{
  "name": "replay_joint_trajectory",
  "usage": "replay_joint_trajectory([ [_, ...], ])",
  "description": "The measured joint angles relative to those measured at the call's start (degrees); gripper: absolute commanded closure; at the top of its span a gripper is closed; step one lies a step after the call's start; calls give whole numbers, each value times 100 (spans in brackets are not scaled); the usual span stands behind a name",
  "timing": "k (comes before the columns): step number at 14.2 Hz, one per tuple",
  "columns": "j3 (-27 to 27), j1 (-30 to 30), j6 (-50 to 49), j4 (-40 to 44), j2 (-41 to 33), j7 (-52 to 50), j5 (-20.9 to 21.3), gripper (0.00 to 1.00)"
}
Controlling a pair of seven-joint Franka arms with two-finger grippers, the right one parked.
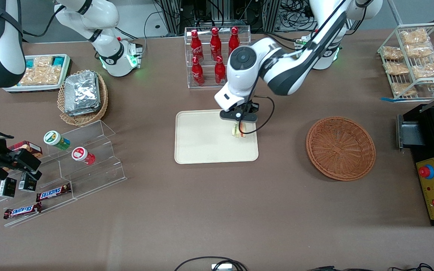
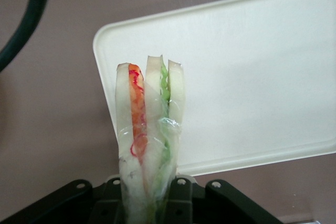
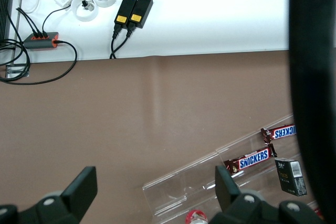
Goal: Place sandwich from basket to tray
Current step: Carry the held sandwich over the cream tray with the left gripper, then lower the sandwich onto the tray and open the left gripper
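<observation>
My left gripper (image 1: 238,126) is shut on the sandwich (image 1: 238,130), a clear-wrapped wedge of pale bread with green and orange-red filling. It holds it just above the cream tray (image 1: 202,139), over the tray's half nearest the basket. In the left wrist view the sandwich (image 2: 149,135) stands upright between the black fingers (image 2: 181,198), with the tray (image 2: 252,66) below it. The reddish-brown wicker basket (image 1: 340,147) lies on the table toward the working arm's end, with nothing in it.
A clear rack of red bottles (image 1: 213,52) stands farther from the camera than the tray. A tan basket of foil packets (image 1: 83,96), a snack tray (image 1: 40,73) and acrylic steps with snacks (image 1: 62,169) lie toward the parked arm's end. A wire rack (image 1: 414,60) and black box (image 1: 433,165) lie toward the working arm's end.
</observation>
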Motion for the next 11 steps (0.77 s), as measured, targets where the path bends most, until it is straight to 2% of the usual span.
replay_joint_trajectory([
  [3, 5, -33, 230, -4, 457, -290, 321, 98],
  [8, 11, -36, 493, -7, 1179, -957, 1082, 94],
  [10, 11, -39, 611, -7, 1414, -1202, 1298, 81],
  [11, 11, -40, 636, -7, 1507, -1267, 1376, 71],
])
